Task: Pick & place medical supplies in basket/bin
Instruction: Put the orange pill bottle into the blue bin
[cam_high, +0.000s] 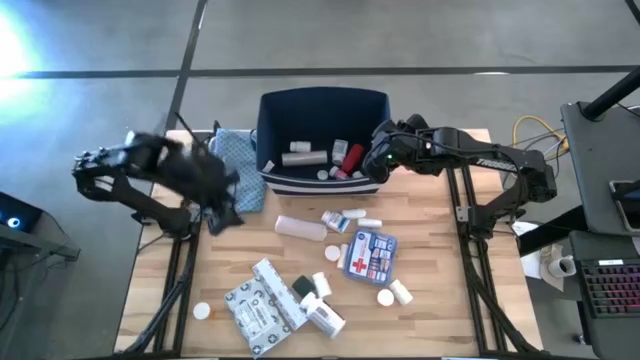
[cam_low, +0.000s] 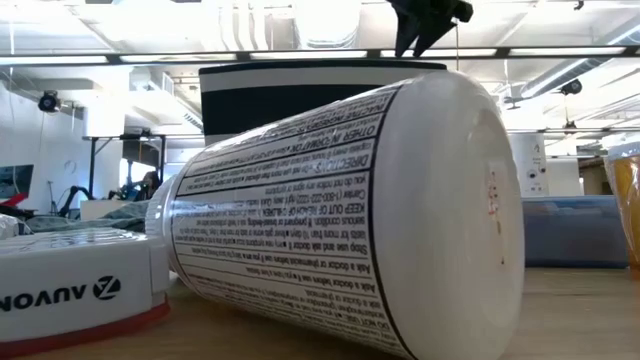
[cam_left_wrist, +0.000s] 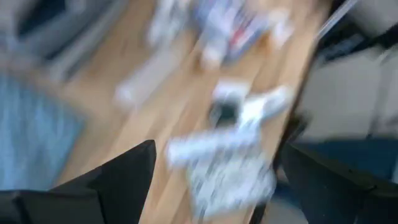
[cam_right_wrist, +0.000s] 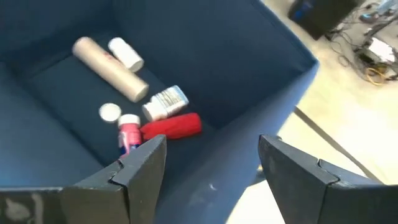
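Note:
The dark navy bin (cam_high: 320, 130) stands at the table's far middle. In it lie a beige tube (cam_right_wrist: 109, 68), a red bottle (cam_right_wrist: 173, 126) and small white bottles (cam_right_wrist: 165, 102). My right gripper (cam_right_wrist: 214, 171) hovers open over the bin's right wall, with nothing between its fingers. My left gripper (cam_high: 220, 212) is in the air left of the bin, blurred and open, and its wrist view shows the fingers empty (cam_left_wrist: 214, 180). On the table lie a first-aid box (cam_high: 371, 254), a long tube (cam_high: 300, 227), printed packets (cam_high: 262, 305) and white bottles (cam_high: 322, 315).
A blue patterned cloth (cam_high: 235, 150) lies by the bin's left wall. In the low view a large white bottle (cam_low: 350, 210) lies on its side close to the camera and hides most of the table. Bare wood shows at the table's left and right sides.

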